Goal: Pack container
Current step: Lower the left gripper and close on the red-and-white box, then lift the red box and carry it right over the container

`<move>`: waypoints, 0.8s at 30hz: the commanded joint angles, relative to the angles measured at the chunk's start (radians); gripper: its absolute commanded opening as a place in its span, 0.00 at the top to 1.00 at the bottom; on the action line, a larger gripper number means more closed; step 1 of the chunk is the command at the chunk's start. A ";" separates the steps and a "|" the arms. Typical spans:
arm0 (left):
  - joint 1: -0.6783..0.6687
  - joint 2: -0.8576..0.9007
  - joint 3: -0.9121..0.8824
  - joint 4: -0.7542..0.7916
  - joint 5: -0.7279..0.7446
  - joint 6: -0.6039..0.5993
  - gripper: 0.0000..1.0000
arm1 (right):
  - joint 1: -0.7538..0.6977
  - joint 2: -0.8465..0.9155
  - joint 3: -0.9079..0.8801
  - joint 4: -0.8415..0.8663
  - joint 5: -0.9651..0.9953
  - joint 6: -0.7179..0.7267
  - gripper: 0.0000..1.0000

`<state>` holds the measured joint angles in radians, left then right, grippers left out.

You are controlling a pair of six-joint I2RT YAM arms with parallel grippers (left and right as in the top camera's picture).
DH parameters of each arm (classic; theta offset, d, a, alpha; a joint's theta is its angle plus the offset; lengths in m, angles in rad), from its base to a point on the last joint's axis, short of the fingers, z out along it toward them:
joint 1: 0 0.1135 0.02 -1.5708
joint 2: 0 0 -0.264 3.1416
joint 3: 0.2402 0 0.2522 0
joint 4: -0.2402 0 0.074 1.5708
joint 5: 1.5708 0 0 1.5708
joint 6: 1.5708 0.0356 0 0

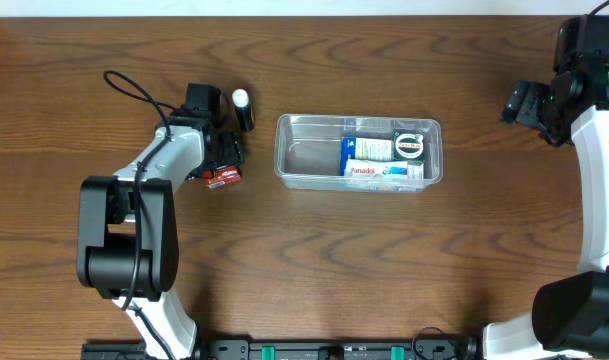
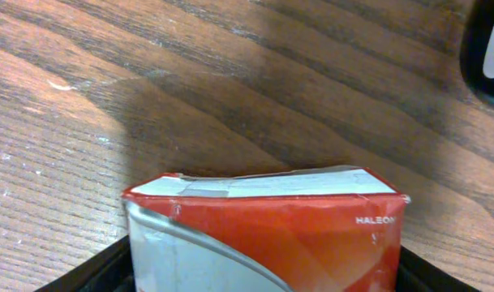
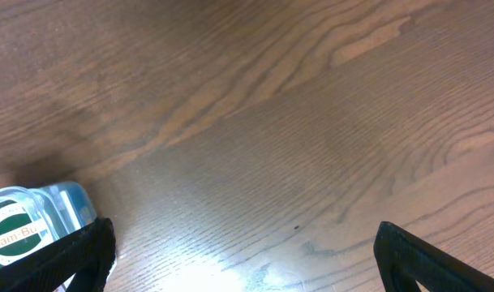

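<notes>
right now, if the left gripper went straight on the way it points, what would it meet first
The red box, directly ahead between the fingers of the left gripper; beyond it only wooden table, though depth is unclear.

We see a dark wood-grain bench (image 1: 314, 260), a black bottle with a white cap (image 1: 245, 112) left of middle toward its far edge, a red and silver box (image 2: 263, 235) just nearer, a Panadol box (image 1: 369, 171) and a green-labelled Zam-Bu pack (image 1: 410, 147) right of middle.

Reaching forward with left gripper (image 1: 224, 166), pointed down near bench, jaws apart, clamped or loose hard to tell. Holding right gripper (image 1: 516, 103) far right, jaws wide apart.
</notes>
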<state>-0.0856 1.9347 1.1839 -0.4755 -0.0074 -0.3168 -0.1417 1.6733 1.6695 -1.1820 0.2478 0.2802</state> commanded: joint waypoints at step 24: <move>-0.021 -0.294 0.019 -0.192 -0.034 -0.007 0.34 | -0.008 0.002 0.003 0.000 0.014 -0.005 0.01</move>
<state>-0.0902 1.7004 1.1839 -0.6331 -0.0303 -0.3176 -0.1417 1.6733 1.6695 -1.1824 0.2474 0.2806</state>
